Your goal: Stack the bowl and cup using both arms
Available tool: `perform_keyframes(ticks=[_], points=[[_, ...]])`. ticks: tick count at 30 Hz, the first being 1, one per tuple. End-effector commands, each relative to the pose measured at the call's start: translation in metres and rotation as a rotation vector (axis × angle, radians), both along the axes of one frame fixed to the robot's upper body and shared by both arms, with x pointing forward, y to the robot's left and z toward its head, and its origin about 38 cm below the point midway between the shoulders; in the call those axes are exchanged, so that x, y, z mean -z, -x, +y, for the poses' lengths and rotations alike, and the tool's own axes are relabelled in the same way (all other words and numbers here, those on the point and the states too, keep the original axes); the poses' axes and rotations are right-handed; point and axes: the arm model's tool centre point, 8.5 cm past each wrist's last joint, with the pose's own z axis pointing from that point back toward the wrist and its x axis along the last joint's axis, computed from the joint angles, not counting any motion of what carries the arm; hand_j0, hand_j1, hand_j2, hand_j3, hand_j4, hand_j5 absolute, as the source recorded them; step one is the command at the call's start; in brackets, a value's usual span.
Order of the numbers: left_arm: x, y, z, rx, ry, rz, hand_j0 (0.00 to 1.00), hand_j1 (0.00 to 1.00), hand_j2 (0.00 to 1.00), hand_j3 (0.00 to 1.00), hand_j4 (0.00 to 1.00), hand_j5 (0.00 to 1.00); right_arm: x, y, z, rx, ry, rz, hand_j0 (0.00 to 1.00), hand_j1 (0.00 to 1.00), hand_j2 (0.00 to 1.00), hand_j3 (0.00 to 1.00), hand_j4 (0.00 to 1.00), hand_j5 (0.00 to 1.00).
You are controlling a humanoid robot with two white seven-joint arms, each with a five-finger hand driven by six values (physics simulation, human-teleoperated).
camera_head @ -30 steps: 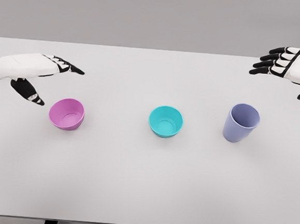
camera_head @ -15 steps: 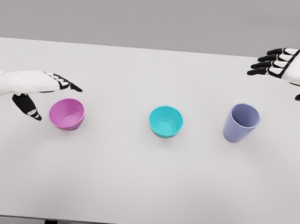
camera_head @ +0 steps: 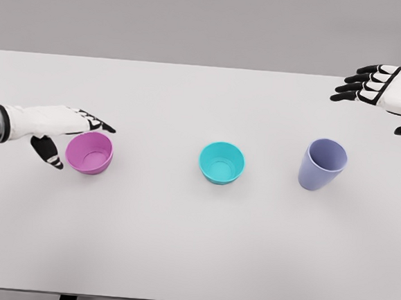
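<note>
White bench (camera_head: 179, 245) fills the near part of my view, bare up to a row of three vessels standing across its middle, well apart from one another. All three sit upright with their mouths open, which I judge suits nesting one into another.

On my left stands the pink bowl (camera_head: 89, 152). My left robot hand (camera_head: 69, 127) reaches in from the left edge, with its fingers (camera_head: 98, 122) stretched over the far side of the rim and the thumb (camera_head: 47, 150) hanging down just beside the bowl's left wall. The fingers are apart and clamp on nothing; I cannot tell if any fingertip touches the rim. Held this way, fingers behind and thumb in front, the hand looks set to close around the wall, so I judge the grasp on this bowl is the step in hand.

In the centre sits the teal bowl (camera_head: 222, 162), with neither arm near it. It seems the likely base for the stack, being midway between my two arms.

To the right stands the lavender cup (camera_head: 322, 164), taller than the bowls. My right robot hand (camera_head: 380, 88) is well beyond it, near the far right corner of the bench, with fingers extended and loose, holding nothing. It would need to come nearer and lower before it could take the cup.
</note>
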Motion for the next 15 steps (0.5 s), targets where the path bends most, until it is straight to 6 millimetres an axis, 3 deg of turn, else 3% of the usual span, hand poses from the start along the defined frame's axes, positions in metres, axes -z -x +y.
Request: perform_keyframes(ticks=[1,15], points=[[0.003,-0.001,-0.004,-0.001,-0.006,-0.003,1.00,1.00,1.00,1.00,1.00,1.00,-0.001,0.000,0.000,0.002,-0.004,0.001,1.00,1.00,1.00,1.00,1.00,1.00],[0.019,-0.002,-0.007,-0.004,-0.013,0.033,1.00,1.00,1.00,1.00,1.00,1.00,0.000,0.000,0.000,0.002,-0.004,0.002,1.00,1.00,1.00,1.00,1.00,1.00]])
